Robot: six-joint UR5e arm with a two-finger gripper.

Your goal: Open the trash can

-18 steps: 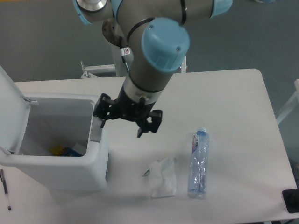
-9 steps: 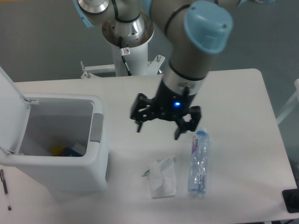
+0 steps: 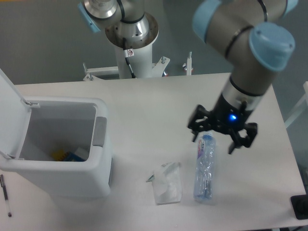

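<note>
We see the gripper (image 3: 215,140) has swung well right of where it was a second ago: it was just beside the trash can's latch, then mid-table, and now hangs over the cap end of the plastic bottle (image 3: 204,167). Its fingers are spread apart with nothing between them, and a blue light glows on the wrist.

The trash can (image 3: 57,180) has not moved; it sits at the table's (image 3: 144,96) left edge with its lid (image 3: 10,108) swung up and back on the left side. The mouth faces up and its grey push-latch (image 3: 99,131) faces right. The can's long axis looks roughly left to right, though the left part is cropped so we can't be sure.

The can is boxy smooth white plastic with rounded corners. Something blue and yellow lies at the bottom. The clear bottle, crinkled, lies lengthwise front to back. A crumpled white wrapper (image 3: 167,182) is just left of it. A dark pen (image 3: 5,192) lies at the far left edge.
</note>
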